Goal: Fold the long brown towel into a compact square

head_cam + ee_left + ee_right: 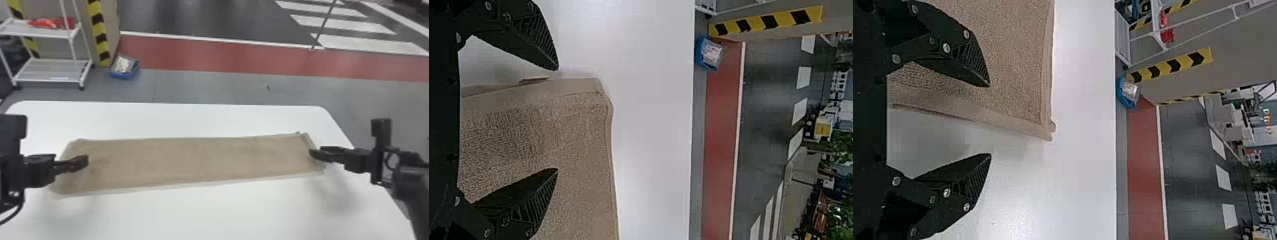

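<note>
The brown towel (pixel 191 161) lies flat as a long strip across the white table. At its left end is my left gripper (pixel 83 162); my right gripper (pixel 314 153) is at the right end. In the left wrist view the left gripper (pixel 557 120) is open, its fingers on either side of the end edge of the towel (pixel 579 145). The right wrist view has the right gripper (pixel 989 120) open as well, one finger over the towel (pixel 1013 55) and the other over bare table. Nothing is held between either pair of fingers.
The white table (pixel 204 210) extends in front of and behind the towel. Beyond its far edge, on the floor, stand a white shelf cart (pixel 51 70) and a blue bin (pixel 124 74) at the back left.
</note>
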